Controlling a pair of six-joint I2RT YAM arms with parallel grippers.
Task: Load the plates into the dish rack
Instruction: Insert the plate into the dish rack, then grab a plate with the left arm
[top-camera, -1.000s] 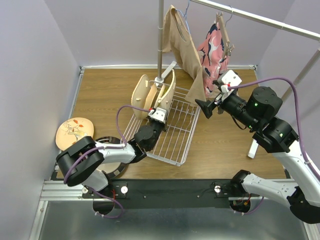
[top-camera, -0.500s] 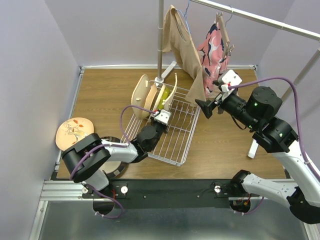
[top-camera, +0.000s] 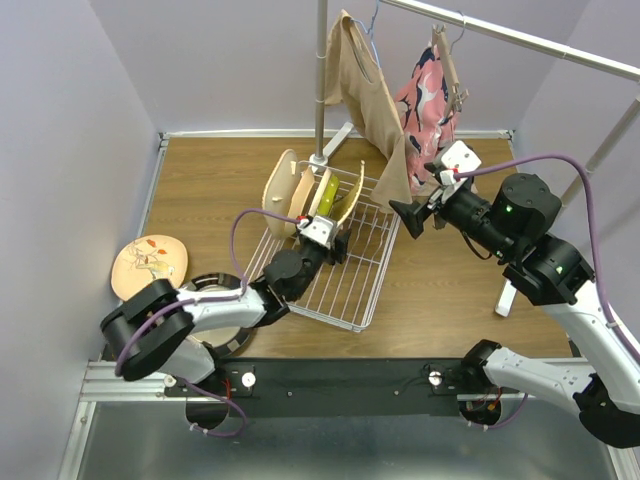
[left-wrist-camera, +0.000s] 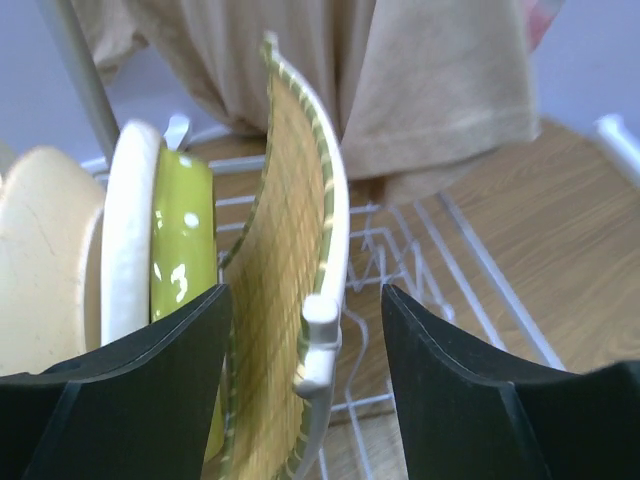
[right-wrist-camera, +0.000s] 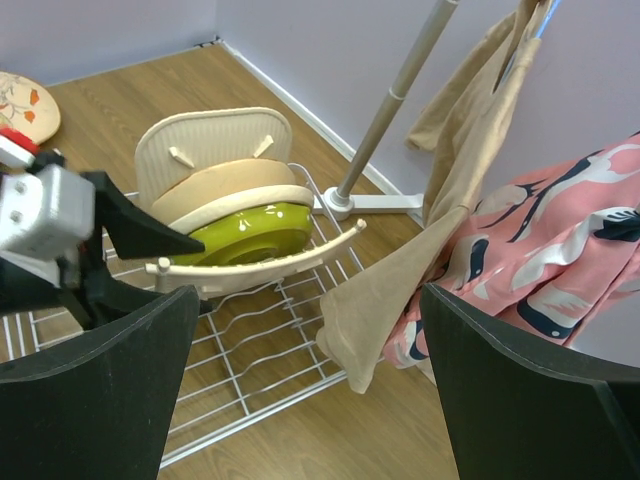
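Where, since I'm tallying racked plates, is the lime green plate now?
In the top view the lime green plate stands on edge at the far end of the dish rack, between a cream plate to its left and a yellow woven-patterned piece.

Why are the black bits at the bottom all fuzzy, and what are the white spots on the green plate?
Left wrist view: the left fingers sit too close to the lens, so they blur; the white spots on the green plate are glare. Right wrist view: the right fingers blur likewise; the plates look sharp.
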